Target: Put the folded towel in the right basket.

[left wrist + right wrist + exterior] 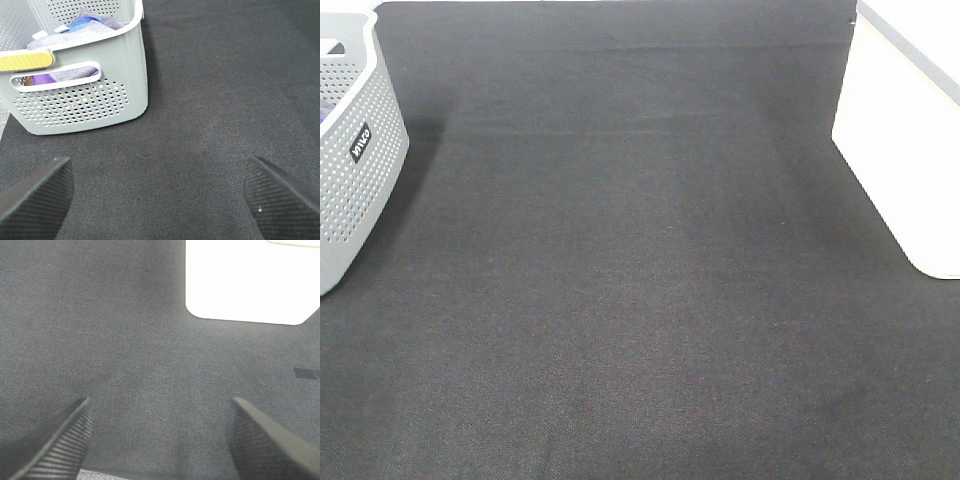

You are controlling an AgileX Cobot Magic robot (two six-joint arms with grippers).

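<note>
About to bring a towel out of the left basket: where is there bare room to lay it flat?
The whole dark mat between the grey perforated basket and the white basket is bare. Only the two side edges are taken. Both tools, left and right, are open and empty.

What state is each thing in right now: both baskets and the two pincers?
Grey basket: upright on the mat, holding crumpled cloths.
White basket: upright at the mat's right edge; its inside is not visible.
Left pincer: open, empty, over the bare mat.
Right pincer: open, empty, facing the white basket.
</note>
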